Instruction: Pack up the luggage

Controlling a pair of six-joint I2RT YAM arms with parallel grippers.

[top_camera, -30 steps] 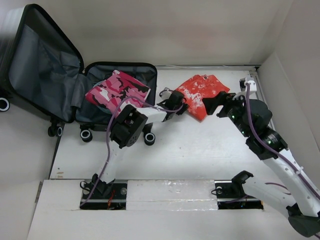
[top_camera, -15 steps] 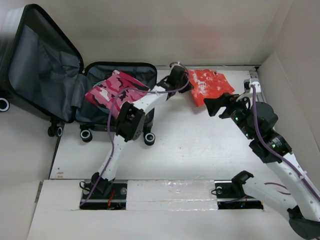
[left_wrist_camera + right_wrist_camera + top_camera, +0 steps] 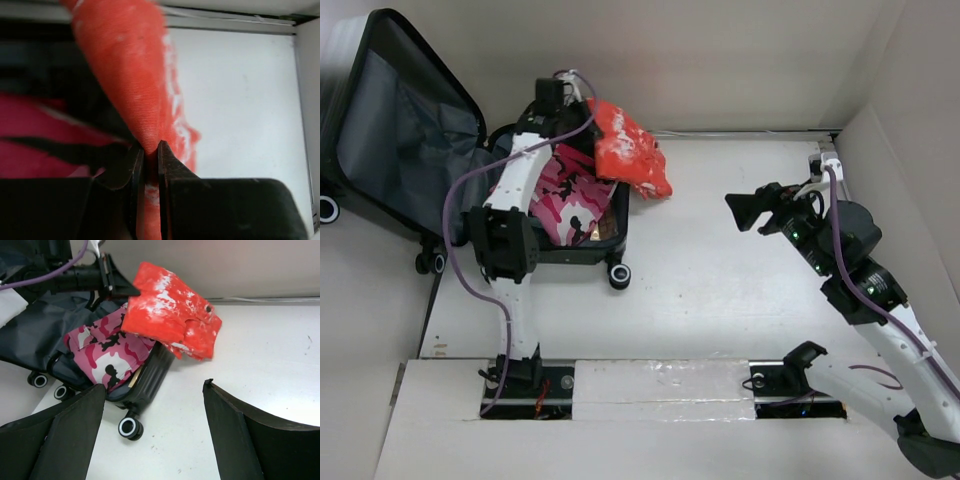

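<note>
Luggage [image 3: 410, 130] is lying open, far left on table [image 3: 720, 300]. Red garment [image 3: 625, 150], prev. right of luggage, is now being carried over its right rim, above pink camo garment [image 3: 570, 190] inside. L gripper [image 3: 151, 147] is pinched shut on it; R gripper [image 3: 752, 207] is being held wide, empty. Drop-in prob. next.

The middle of the tabletop [image 3: 720, 290] lies bare between the luggage [image 3: 605, 247] and the right tool [image 3: 748, 208], whose jaws stand wide, well apart from everything. Over the luggage's lower half the way is crowded. The left arm [image 3: 515, 190] reaches across it, the left tool [image 3: 578, 105] pinches a red garment [image 3: 628, 150] hanging over the right rim, and a pink camouflage garment [image 3: 570, 195] fills the shell. The raised lid [image 3: 400, 130] walls off the left.
</note>
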